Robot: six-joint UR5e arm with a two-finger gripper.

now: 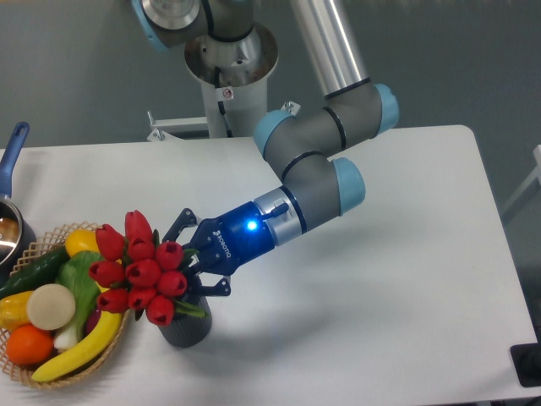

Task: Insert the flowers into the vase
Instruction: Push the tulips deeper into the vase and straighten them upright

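Claw grips the flowers — tilted, stems at the vase mouth.
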